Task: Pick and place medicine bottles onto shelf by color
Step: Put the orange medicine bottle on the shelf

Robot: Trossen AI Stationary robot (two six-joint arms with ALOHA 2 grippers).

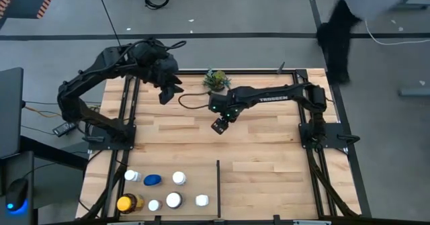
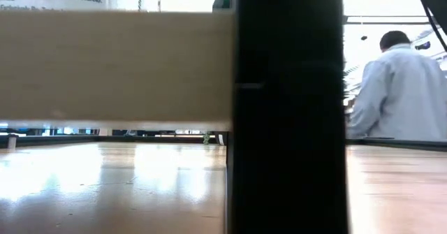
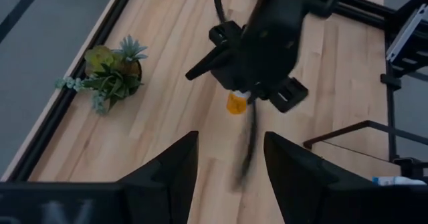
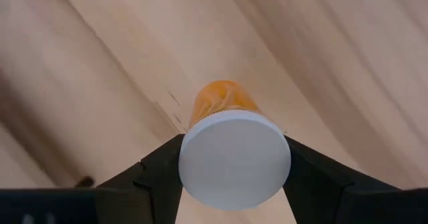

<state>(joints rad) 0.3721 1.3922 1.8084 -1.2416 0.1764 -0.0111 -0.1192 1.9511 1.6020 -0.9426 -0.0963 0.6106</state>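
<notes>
right hand (image 4: 234, 167) pinching orange bottle (image 4: 224, 100), white cap | bottle hidden from above | left hand (image 3: 231, 164) spread, bench's far edge

I get even, bright overhead light, glare streaking the tabletop (image 2: 105, 178) in my low view, and the near post (image 2: 286, 122) blurred.

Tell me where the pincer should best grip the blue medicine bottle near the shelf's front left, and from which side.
The blue medicine bottle seems to lie on its side, so probably from straight above, fingers across its narrow width; neighbouring bottles stand apart, leaving room.
</notes>
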